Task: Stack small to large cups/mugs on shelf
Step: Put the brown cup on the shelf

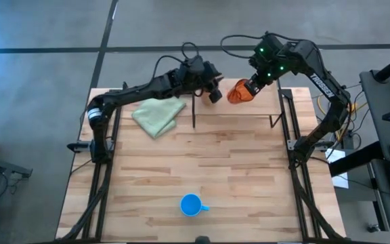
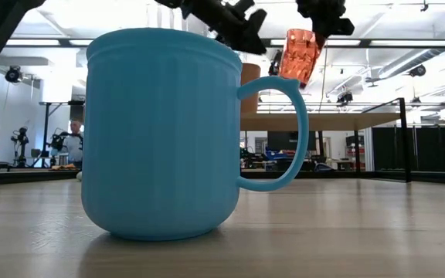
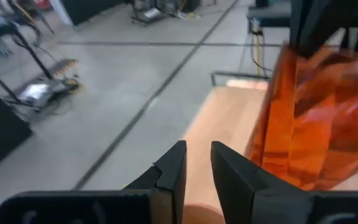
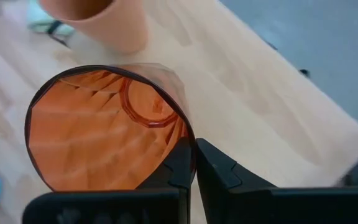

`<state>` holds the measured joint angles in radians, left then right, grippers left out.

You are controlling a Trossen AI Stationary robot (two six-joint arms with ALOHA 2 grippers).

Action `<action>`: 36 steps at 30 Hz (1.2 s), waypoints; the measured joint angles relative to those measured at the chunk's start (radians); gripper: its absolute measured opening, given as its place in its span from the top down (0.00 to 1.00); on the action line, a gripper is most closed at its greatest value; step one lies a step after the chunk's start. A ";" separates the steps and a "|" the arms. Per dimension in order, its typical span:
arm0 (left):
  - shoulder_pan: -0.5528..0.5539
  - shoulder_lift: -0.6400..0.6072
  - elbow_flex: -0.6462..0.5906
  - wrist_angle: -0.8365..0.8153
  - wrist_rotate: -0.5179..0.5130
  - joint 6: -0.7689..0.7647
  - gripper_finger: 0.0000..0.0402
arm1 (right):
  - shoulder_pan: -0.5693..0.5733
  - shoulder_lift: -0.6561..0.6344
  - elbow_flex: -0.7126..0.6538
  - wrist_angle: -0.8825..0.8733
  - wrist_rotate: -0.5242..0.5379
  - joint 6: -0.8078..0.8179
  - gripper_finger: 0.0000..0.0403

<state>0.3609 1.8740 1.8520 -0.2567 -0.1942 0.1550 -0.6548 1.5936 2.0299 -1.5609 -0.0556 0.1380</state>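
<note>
The textured orange-red cup [image 1: 237, 92] [image 2: 298, 55] hangs tilted in the air over the shelf [image 1: 249, 112], shut in my right gripper [image 4: 195, 163] [image 1: 250, 85]. My left gripper [image 3: 197, 165] [image 1: 214, 93] hovers just left of it, its fingers a narrow gap apart. The plain light-orange cup [image 4: 104, 22] [image 2: 250, 89] stands with its base on the shelf below the left gripper; the gripper hides it in the high view. The blue mug [image 1: 192, 205] [image 2: 161, 131] stands upright on the table near its near edge. My right gripper holds the orange-red cup by its rim [image 4: 188, 134], one finger inside the cup and one outside on the wall. The cup is lifted clear of the shelf and tilted, with its mouth turned toward the wrist. My left gripper: whether it touches the light-orange cup I cannot tell.
A pale green folded cloth [image 1: 158, 114] lies on the table, left of the shelf. Thin black uprights [image 1: 193, 112] [image 1: 274, 120] stand at the shelf's front. A bare stretch of wood-plank table [image 1: 202, 163] lies between the shelf and the mug. A person [image 2: 73, 143] is far back in the room.
</note>
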 joint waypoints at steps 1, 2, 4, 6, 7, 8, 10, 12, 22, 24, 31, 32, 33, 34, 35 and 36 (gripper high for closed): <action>0.005 -0.007 0.002 0.005 -0.002 0.008 0.85 | 0.000 0.000 -0.003 -0.001 0.014 -0.003 0.98; 0.008 -0.013 0.003 0.003 -0.004 0.012 0.85 | -0.003 0.000 -0.005 -0.002 0.025 -0.006 0.98; 0.012 -0.022 0.007 -0.001 -0.006 0.013 0.85 | -0.010 0.004 -0.011 -0.003 0.027 -0.010 0.98; 0.016 -0.034 0.012 -0.001 -0.006 0.013 0.85 | -0.021 0.016 -0.011 -0.006 0.027 -0.012 0.98; 0.017 -0.041 0.013 -0.001 -0.007 0.014 0.85 | -0.027 0.026 -0.011 -0.007 0.030 -0.019 0.98; 0.017 -0.046 0.016 0.005 -0.007 0.015 0.85 | -0.032 0.037 -0.012 -0.007 0.031 -0.031 0.98; 0.019 -0.061 0.016 0.002 -0.007 0.016 0.85 | -0.041 0.061 -0.012 -0.007 0.031 -0.042 0.98; 0.020 -0.066 0.014 0.003 -0.007 0.018 0.85 | -0.049 0.083 -0.012 -0.008 0.031 -0.046 0.98; 0.028 -0.074 0.007 -0.033 -0.009 0.016 0.85 | -0.056 0.132 0.010 -0.010 0.022 -0.086 0.98; 0.028 -0.074 0.006 -0.033 -0.009 0.016 0.85 | -0.056 0.143 0.010 -0.010 0.022 -0.087 0.98; 0.028 -0.074 0.007 -0.040 -0.009 0.013 0.85 | -0.056 0.179 0.010 -0.005 0.022 -0.098 0.98; 0.028 -0.074 0.007 -0.041 -0.009 0.013 0.85 | -0.056 0.179 0.010 -0.003 0.022 -0.105 0.98; 0.028 -0.074 0.007 -0.046 -0.009 0.013 0.85 | -0.055 0.178 0.010 0.001 0.022 -0.110 0.98; 0.028 -0.074 0.007 -0.053 -0.009 0.013 0.85 | -0.055 0.178 0.010 0.005 0.022 -0.113 0.98; 0.028 -0.074 0.007 -0.055 -0.009 0.013 0.85 | -0.055 0.177 0.010 0.007 0.022 -0.113 0.98; 0.028 -0.074 0.007 -0.055 -0.009 0.013 0.85 | -0.055 0.176 0.011 0.005 0.022 -0.113 0.98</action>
<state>0.3889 1.8000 1.8587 -0.3116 -0.2031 0.1684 -0.7101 1.7698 2.0404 -1.5555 -0.0334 0.0250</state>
